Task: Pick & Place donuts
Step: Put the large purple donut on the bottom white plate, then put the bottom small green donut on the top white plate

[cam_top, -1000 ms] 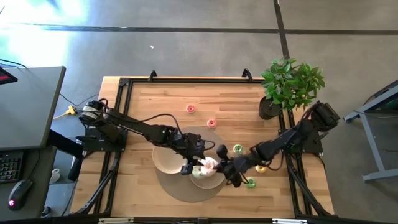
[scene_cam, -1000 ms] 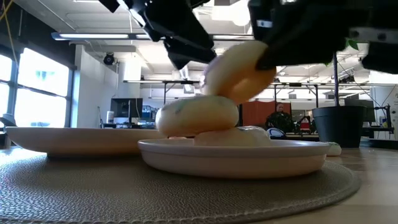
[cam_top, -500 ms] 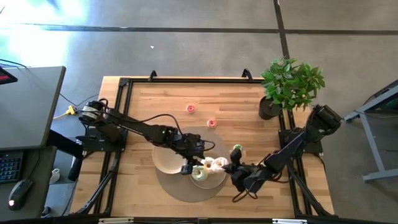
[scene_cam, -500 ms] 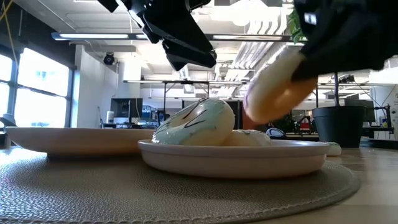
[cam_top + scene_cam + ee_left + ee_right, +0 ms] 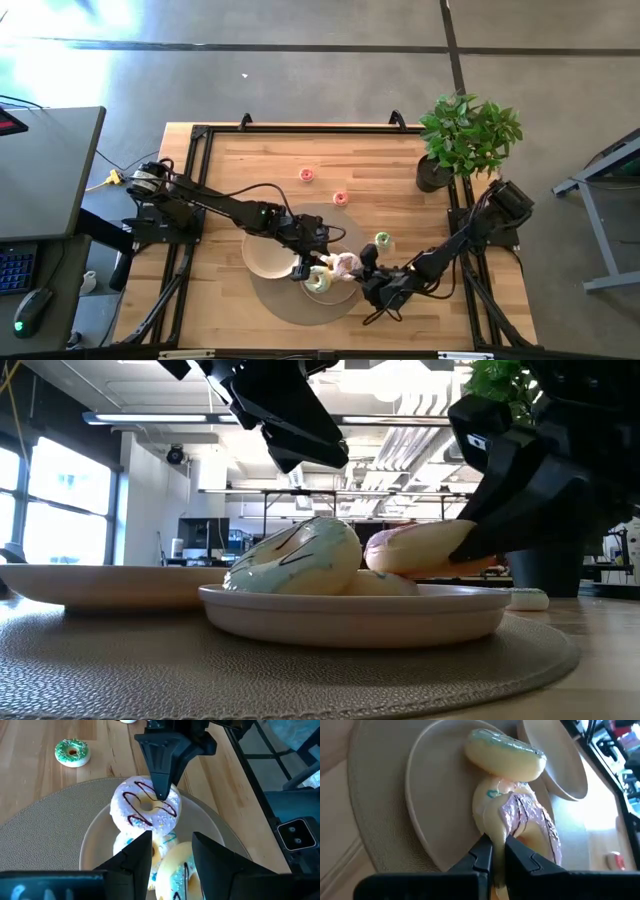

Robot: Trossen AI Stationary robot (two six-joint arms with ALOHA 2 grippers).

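A pale plate (image 5: 338,296) on a round grey mat holds three larger donuts. The green-iced one (image 5: 300,555) leans on the white one (image 5: 131,845). A pink-iced donut (image 5: 146,807) with dark drizzle lies on top of them. My right gripper (image 5: 497,856) is at the plate's right side, shut on this pink donut (image 5: 345,263). Open, my left gripper (image 5: 170,852) hovers just above the plate's left part (image 5: 300,268) and touches nothing. A mini green donut (image 5: 382,240) and two mini pink ones (image 5: 307,175) (image 5: 340,197) lie on the wood. My right gripper pinches the pink donut's rim (image 5: 501,832) on its right-hand side between the two fingers. The fingers (image 5: 161,785) come slanting down from the table's right. The donut lies almost flat, its far part resting on the other donuts on the plate.
A second, bare plate (image 5: 262,256) sits on the mat left of the first. A potted plant (image 5: 465,140) stands at the far right corner. Bare wood lies along the far and left parts of the table (image 5: 250,160).
My right gripper drew the pink donut back toward the table's right edge, then brought it down over the plate again. The donut went from steeply tilted to nearly flat on the stack. The green donut tipped up, now leaning, and the plate slid slightly left.
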